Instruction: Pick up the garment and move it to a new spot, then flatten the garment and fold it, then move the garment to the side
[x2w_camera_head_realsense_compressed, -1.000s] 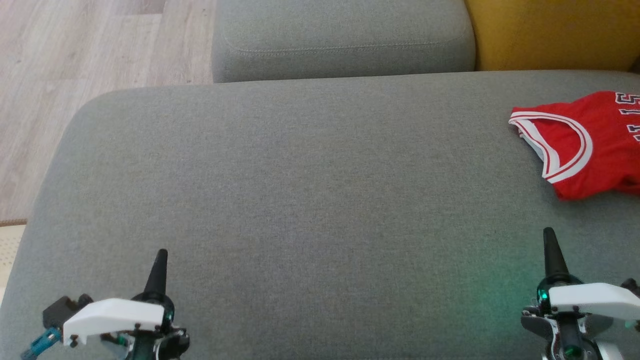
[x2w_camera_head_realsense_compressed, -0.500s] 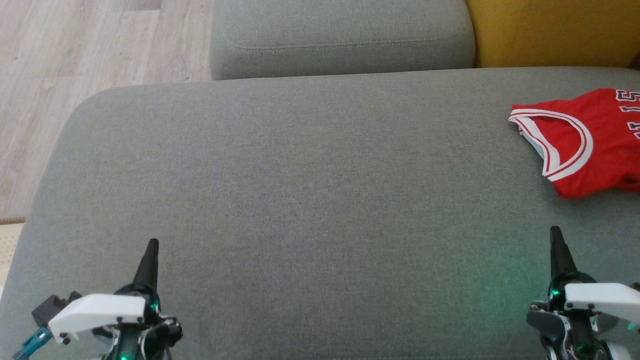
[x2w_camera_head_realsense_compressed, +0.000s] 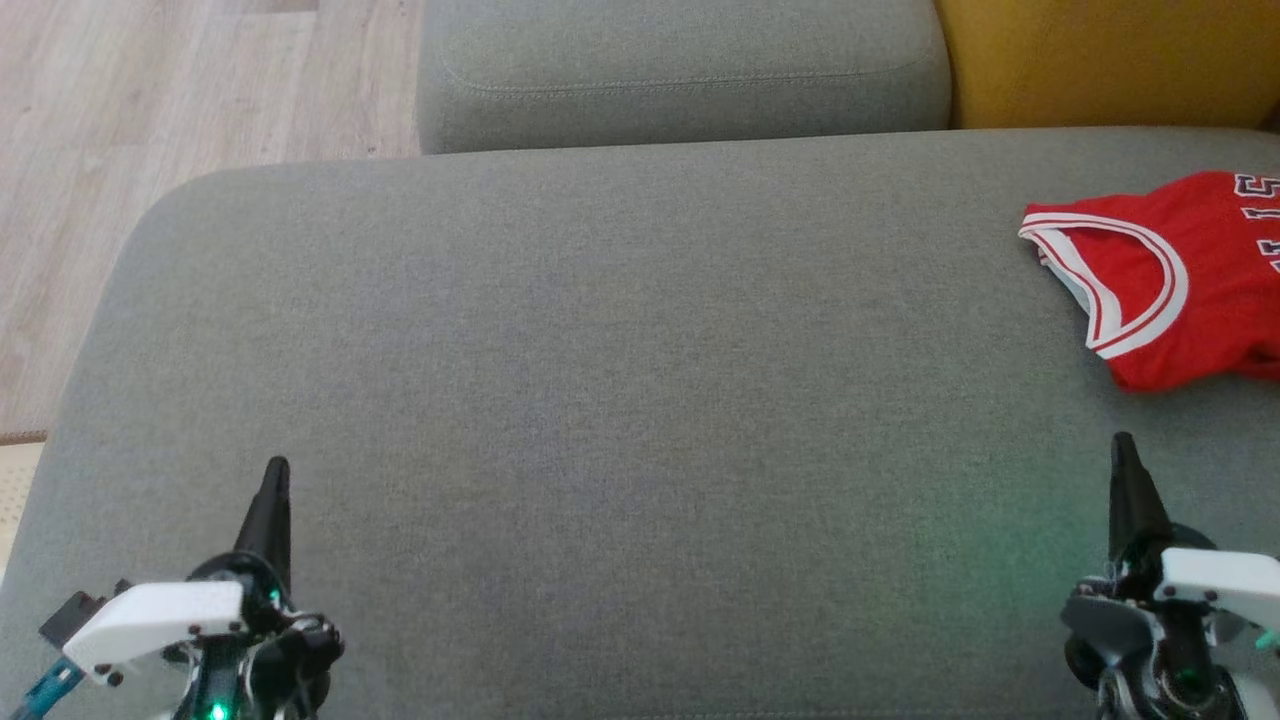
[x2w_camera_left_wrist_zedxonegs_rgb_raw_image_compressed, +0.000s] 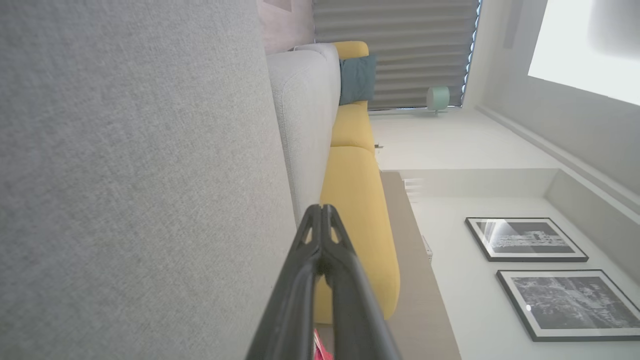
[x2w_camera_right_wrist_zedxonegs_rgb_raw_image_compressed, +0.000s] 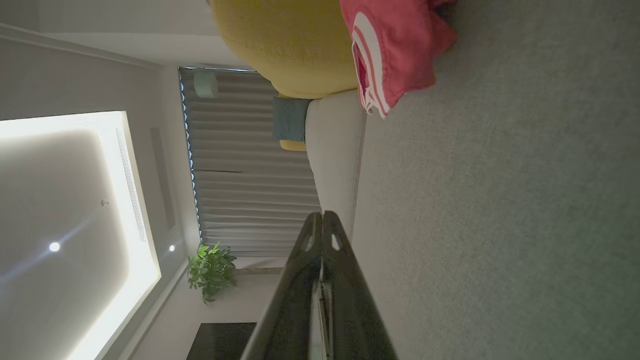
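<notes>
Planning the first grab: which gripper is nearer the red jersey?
Right. The right gripper sits just short of the red jersey, at the right end of the cushion; the left gripper is far off at its left end.

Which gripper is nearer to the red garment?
The right gripper: the garment lies just beyond its tip; the left gripper sits far across the cushion.

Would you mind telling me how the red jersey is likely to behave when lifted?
The red jersey lies rumpled on the grey cushion, so it will probably hang limp. It looks thin, so likely light. Pushed, it may bunch up rather than slide.
</notes>
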